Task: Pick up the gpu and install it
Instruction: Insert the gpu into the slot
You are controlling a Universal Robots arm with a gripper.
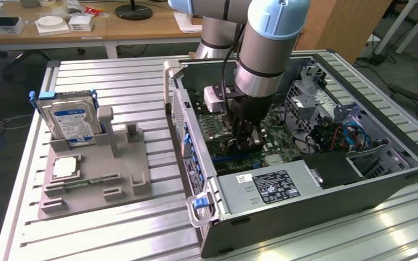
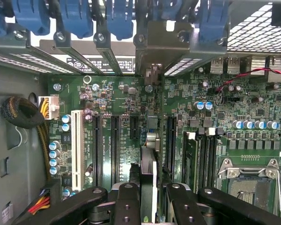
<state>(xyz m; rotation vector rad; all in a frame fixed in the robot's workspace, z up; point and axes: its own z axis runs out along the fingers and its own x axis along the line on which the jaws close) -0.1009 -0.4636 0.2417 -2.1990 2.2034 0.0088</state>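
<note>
Jaws of mine (image 2: 149, 194) are clamped on the gpu (image 2: 149, 161), holding it edge-on and upright over the green motherboard (image 2: 117, 98) inside the open computer case (image 1: 383, 182). On the counter (image 1: 107, 228), to the exterior view's left, a hard drive (image 1: 69, 120) stands in a grey holder (image 1: 96, 174).

Blue-white label on hard drive (image 1: 72, 123): print too small to read. Black-white label on power supply (image 1: 272, 186): unreadable. White sticker strip (image 2: 101, 64) behind case slot brackets: characters illegible. Nothing readable anywhere.
</note>
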